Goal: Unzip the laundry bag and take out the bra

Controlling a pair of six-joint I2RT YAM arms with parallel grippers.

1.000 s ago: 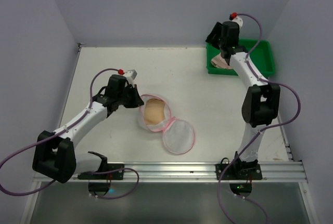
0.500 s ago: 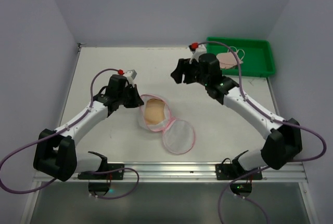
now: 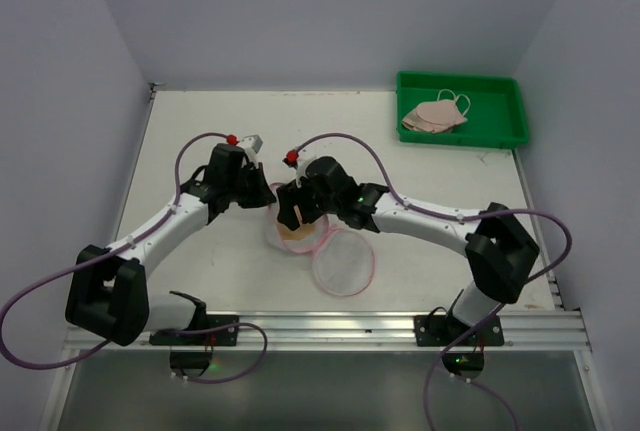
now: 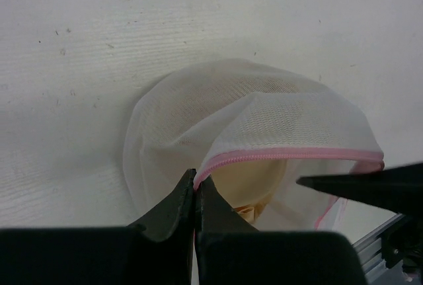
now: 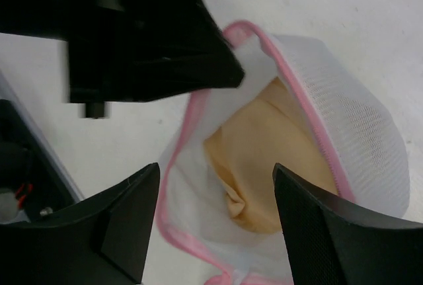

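Observation:
The laundry bag (image 3: 343,263) lies unzipped mid-table, its round lid half flopped toward the front. The other half (image 4: 264,110) stands up with the pink zipper rim lifted. My left gripper (image 4: 195,184) is shut on that rim, at the bag's left side (image 3: 268,199). A beige bra (image 5: 271,143) lies inside the opened half and shows under the rim in the left wrist view (image 4: 248,178). My right gripper (image 5: 217,182) hangs open just above the opening, with the bra between and below its fingertips but untouched. From above it sits over the bag (image 3: 292,213).
A green tray (image 3: 505,121) stands at the back right corner with a pale pink padded garment (image 3: 432,116) in it. The left gripper's black body (image 5: 145,34) is close beside the right fingers. Grey walls close in the table on three sides.
The right arm swung from the green tray across the table to the bag, leaving the pink garment in the tray. Its jaws widened a little. The left gripper kept its hold.

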